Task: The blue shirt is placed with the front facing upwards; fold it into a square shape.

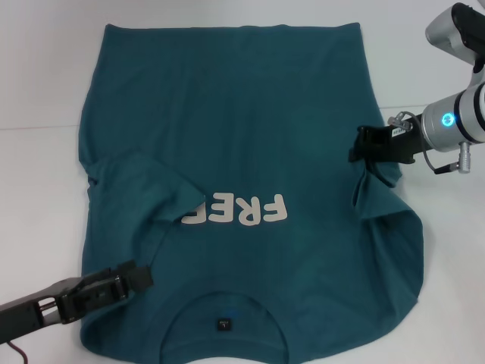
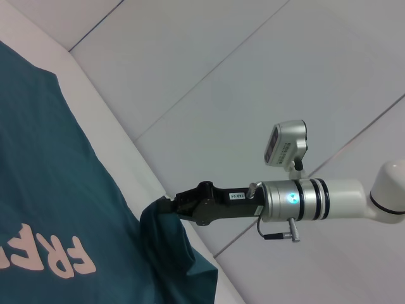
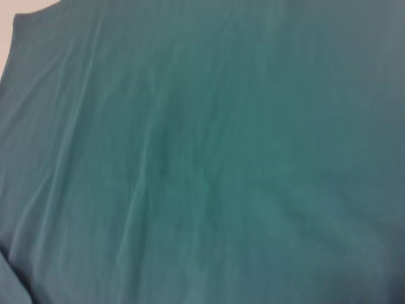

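The blue shirt (image 1: 250, 114) lies front up on the white table (image 1: 38, 91), collar (image 1: 223, 303) nearest me and hem at the far side. Its left sleeve (image 1: 144, 189) is folded inward over the end of the white print (image 1: 250, 211). At the shirt's right edge, my right gripper (image 1: 365, 152) is shut on the right sleeve, which hangs bunched and lifted from it; the left wrist view shows that gripper (image 2: 169, 204) pinching the cloth (image 2: 171, 247). My left gripper (image 1: 138, 276) hovers over the near left shoulder. Only teal fabric (image 3: 202, 152) fills the right wrist view.
Bare white table surface (image 1: 439, 227) surrounds the shirt on the left, right and far sides. A small dark tag (image 1: 223, 324) sits inside the collar. The right arm's silver forearm (image 1: 462, 114) reaches in from the right edge.
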`<state>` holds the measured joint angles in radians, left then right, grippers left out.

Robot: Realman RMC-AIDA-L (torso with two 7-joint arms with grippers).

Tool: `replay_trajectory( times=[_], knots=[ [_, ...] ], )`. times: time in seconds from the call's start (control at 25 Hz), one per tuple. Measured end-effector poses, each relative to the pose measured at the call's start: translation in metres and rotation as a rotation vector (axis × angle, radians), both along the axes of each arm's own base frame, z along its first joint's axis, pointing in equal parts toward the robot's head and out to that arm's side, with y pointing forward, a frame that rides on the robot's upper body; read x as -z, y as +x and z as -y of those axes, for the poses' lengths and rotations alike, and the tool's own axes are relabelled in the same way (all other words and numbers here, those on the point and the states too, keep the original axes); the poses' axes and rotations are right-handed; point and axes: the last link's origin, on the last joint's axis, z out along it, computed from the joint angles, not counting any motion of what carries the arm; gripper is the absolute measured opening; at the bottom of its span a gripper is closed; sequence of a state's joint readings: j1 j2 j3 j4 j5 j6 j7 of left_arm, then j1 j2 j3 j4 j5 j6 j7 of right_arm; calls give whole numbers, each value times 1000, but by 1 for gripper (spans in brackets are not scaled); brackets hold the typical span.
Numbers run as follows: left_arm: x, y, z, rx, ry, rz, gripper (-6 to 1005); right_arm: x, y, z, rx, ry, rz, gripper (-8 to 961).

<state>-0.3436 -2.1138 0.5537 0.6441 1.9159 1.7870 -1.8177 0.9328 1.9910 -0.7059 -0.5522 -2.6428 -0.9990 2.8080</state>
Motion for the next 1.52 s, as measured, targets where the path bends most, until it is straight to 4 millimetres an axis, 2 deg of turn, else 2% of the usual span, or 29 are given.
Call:
replay_trajectory(
  times=[0.32, 0.6, 0.84, 0.92, 1.16, 1.36, 1.52],
  knots=[
    [0, 0, 0, -2, 0, -1, 946, -1, 1, -4, 6, 36, 2, 12],
    [0, 0, 0, -2, 1, -2, 944, 6, -6, -3, -11, 22, -51, 11],
    [0, -1, -1, -6, 4, -5, 943, 9, -7, -1, -25, 14, -68, 82],
    [0, -1, -1, -7, 5, -6, 942, 10, -6, -1, -22, 15, -70, 311],
    [0, -1, -1, -6, 6, -8, 941, 9, -7, -2, -19, 33, -96, 530],
    [0, -2, 0, -10, 6, -8, 940, 9, -8, -2, -43, 18, -70, 610],
    [0, -3, 0, -11, 6, -8, 938, 8, -12, -2, -88, -38, 4, 614]
  ],
)
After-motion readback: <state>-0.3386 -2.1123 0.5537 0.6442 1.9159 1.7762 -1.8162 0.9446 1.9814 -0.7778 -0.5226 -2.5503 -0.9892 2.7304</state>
